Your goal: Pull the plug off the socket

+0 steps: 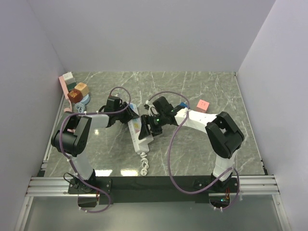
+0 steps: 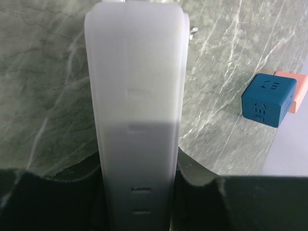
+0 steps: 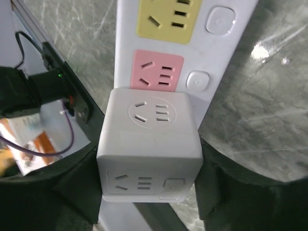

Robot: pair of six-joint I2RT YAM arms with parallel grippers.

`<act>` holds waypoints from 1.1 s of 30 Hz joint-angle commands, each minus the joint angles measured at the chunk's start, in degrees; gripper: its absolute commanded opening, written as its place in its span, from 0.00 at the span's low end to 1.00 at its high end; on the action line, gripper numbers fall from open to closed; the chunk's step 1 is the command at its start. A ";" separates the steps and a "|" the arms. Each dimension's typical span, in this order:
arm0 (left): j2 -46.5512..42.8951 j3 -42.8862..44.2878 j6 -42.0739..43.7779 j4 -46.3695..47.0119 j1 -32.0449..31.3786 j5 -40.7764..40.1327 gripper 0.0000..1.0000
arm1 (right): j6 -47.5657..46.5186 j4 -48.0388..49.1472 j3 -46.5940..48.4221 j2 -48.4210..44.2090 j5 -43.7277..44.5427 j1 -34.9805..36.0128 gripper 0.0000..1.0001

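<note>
The socket, a long white power strip (image 1: pixel 134 130), lies mid-table with its bundled cord (image 1: pixel 144 163) toward me. My left gripper (image 1: pixel 128 111) is shut on its far end; in the left wrist view the strip's white side (image 2: pixel 137 86) fills the gap between the black fingers (image 2: pixel 197 180). The plug is a white cube adapter (image 3: pixel 149 144) sitting over the strip's end outlet, beside the pink panel (image 3: pixel 158 70) and yellow panel (image 3: pixel 166 19). My right gripper (image 1: pixel 150 126) is shut on the cube, with fingers (image 3: pixel 219 178) against both sides. I cannot tell whether its pins are still seated.
A blue cube (image 1: pixel 182 105) (image 2: pixel 267 99) and a pink block (image 1: pixel 203 105) (image 2: pixel 296 89) sit right of the strip. Several coloured blocks and tape (image 1: pixel 74 89) lie at the far left. Purple cables loop off both arms. Grey walls close in three sides.
</note>
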 commanded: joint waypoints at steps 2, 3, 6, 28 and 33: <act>-1.69 2.88 -0.64 3.68 0.18 0.43 0.01 | -0.31 1.74 2.08 0.45 -3.09 1.68 0.47; -1.78 2.79 -0.64 3.76 0.27 0.60 0.01 | -0.66 1.05 2.34 0.54 -2.91 1.68 0.35; -2.13 2.35 -0.99 4.90 0.18 1.92 0.28 | -0.93 0.34 3.31 0.72 -2.12 1.60 0.09; -6.98 -11.45 -11.01 12.64 -1.31 7.46 0.83 | 7.24 7.63 9.73 3.17 -2.73 -3.86 0.00; -4.51 -6.80 -10.14 10.71 -1.66 7.20 0.62 | 7.42 8.43 10.25 3.35 -4.22 -3.51 0.00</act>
